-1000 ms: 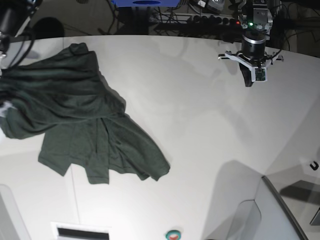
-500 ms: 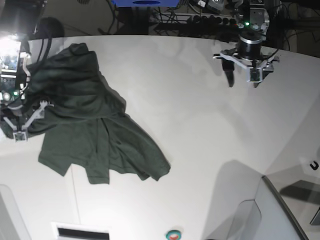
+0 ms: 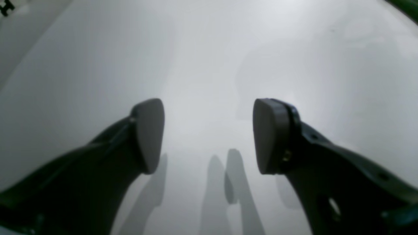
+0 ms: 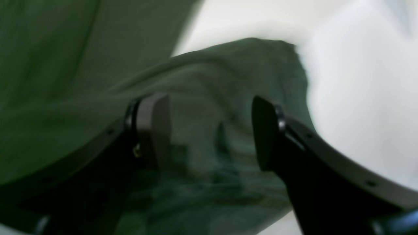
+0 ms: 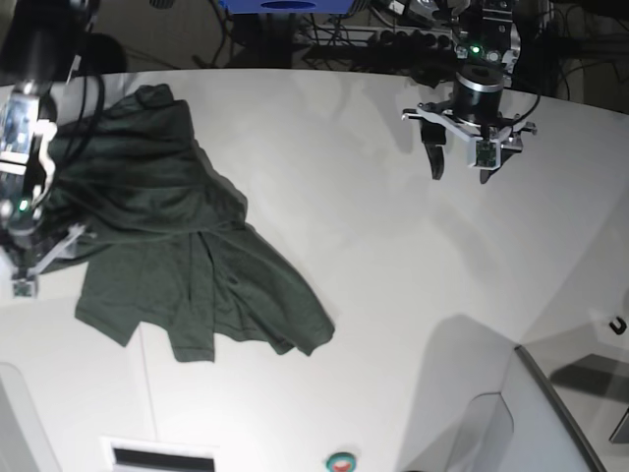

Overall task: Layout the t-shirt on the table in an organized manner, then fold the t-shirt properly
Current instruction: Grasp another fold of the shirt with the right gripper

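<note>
The dark green t-shirt [image 5: 187, 246] lies crumpled on the left part of the white table [image 5: 393, 265], bunched at the top and spread toward the lower right. My right gripper [image 5: 34, 264] hangs at the shirt's left edge. In the right wrist view this gripper [image 4: 210, 130] is open, with blurred t-shirt fabric [image 4: 212, 75] below and beyond its fingers [image 4: 153, 127]. My left gripper [image 5: 460, 169] stands open over bare table at the far right, well away from the cloth. In the left wrist view the left gripper [image 3: 209, 130] holds nothing, and a sliver of t-shirt [image 3: 406, 5] shows in the corner.
A grey box-like unit [image 5: 550, 423] fills the near right corner. Cables and a power strip [image 5: 393, 39] run behind the curved far edge. A slotted panel [image 5: 162, 457] and a small round button [image 5: 341, 460] sit at the near edge. A small black hook [image 5: 617, 324] lies at the right.
The left gripper went from shut to open and shifted a little left. The right arm came into view at the shirt's left edge and moved slightly down.
</note>
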You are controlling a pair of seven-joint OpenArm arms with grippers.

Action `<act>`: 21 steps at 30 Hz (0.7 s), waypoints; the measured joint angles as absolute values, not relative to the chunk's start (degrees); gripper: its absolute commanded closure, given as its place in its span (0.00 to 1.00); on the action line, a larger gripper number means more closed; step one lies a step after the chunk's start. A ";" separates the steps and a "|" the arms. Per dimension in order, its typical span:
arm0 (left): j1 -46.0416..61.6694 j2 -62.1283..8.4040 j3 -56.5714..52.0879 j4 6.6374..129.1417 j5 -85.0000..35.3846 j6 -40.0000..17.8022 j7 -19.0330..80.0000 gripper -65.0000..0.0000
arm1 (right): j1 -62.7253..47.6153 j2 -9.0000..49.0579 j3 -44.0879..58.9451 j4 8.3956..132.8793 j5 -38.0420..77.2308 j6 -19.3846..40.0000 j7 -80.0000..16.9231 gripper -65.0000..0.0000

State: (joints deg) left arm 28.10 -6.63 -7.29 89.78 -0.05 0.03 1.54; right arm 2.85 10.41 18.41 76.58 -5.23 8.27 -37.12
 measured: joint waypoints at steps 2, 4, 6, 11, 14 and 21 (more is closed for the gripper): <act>28.60 -6.81 -7.29 89.78 0.03 0.03 1.54 0.44 | 7.16 13.28 20.36 67.05 -4.97 8.54 -36.95 0.43; 29.04 -6.57 -7.29 89.73 -0.01 0.03 1.74 0.44 | 8.27 15.31 20.53 60.95 -5.13 8.03 -33.26 0.43; 29.26 -6.70 -7.05 89.14 -0.03 -0.25 1.50 0.44 | 8.16 15.84 20.51 57.78 -4.99 8.05 -29.91 0.43; 29.52 -7.73 -7.20 87.90 -0.03 -0.01 1.72 0.44 | 8.16 15.16 20.40 53.87 -4.49 8.16 -25.63 0.43; 29.50 -7.62 -7.11 87.90 -0.01 -0.05 1.67 0.44 | 8.54 16.86 20.43 49.84 -3.86 8.36 -21.65 0.43; 29.52 -7.66 -7.14 87.90 0.01 -0.01 1.65 0.44 | 11.57 21.58 20.73 38.28 -3.51 0.32 -15.00 0.43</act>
State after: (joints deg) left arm 29.52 -7.66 -7.14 87.90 0.01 -0.01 1.65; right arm 11.57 21.58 20.73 38.28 -3.51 0.32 -15.00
